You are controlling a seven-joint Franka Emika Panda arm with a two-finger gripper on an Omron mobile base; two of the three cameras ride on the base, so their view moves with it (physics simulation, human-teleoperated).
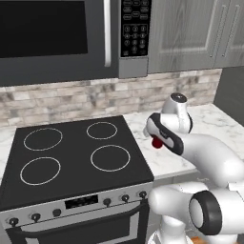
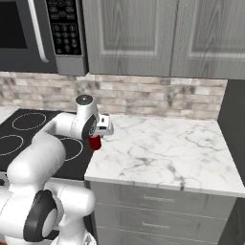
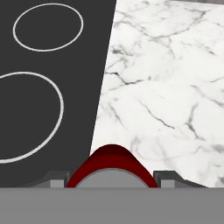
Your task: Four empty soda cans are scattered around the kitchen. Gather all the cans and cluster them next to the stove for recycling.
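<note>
Clamped on the red soda can (image 2: 95, 142), with the end effector (image 2: 97, 137) gripping it near the top so that the can hangs upright below the hand. Seen from the hand camera as a red curve with a silver top (image 3: 112, 168) between the two finger tips, one at either side of the rim. Carried above the seam where the stove (image 1: 71, 152) meets the marble tabletop (image 2: 162, 148), just on the tabletop side of the black glass. Held there, most likely, because the task wants the cans clustered beside the cooktop and not on it: the bare marble right next to the glass edge suits that. Cannot tell from these views whether the can's base touches the stone or floats a little above it; in the left base view the red body (image 1: 156, 142) peeks from under the wrist, near the stove's right edge. Kept upright, probably so it stands when let go. No other cans visible on this stretch of tabletop, so this reads as an early delivery, with release not yet done. Worth watching: a drop too close to the seam could leave the can on the glass.
</note>
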